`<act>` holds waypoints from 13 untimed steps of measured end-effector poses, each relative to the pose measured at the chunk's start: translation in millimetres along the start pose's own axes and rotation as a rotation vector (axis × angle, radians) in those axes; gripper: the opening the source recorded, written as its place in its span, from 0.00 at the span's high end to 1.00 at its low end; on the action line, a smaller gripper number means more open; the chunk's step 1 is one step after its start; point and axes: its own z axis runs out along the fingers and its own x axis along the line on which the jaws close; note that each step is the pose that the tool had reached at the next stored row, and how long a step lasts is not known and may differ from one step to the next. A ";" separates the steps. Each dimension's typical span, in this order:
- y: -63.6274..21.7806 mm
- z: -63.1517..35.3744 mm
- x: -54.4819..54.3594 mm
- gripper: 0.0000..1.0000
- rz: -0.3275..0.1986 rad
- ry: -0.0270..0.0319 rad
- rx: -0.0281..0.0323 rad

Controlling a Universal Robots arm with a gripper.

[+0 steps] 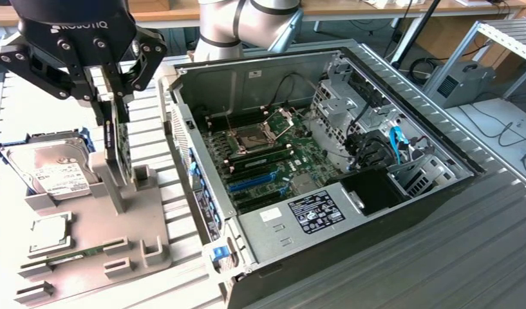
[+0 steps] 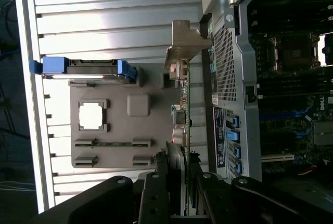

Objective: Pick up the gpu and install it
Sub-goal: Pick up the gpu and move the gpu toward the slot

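In the exterior view's upper left, the claw (image 1: 110, 96) looks clamped on the top edge of the gpu (image 1: 116, 145), which stands upright in the gray holder (image 1: 91, 225) on the table. This is the pick-up step; freeing the card likely calls for a straight lift.

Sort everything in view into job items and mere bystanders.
Job: gpu, standing on edge, gripped by the hand; open computer case.
Bystanders: hard drive, processor chip, memory stick, all on the gray holder.
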 end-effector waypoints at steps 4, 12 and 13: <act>0.1 -0.1 -0.7 0.74 0.000 0.0002 0.0001; 0.5 0.1 -6.2 0.74 0.000 0.0000 0.0000; 0.5 0.2 -6.9 0.74 0.000 -0.0001 -0.0001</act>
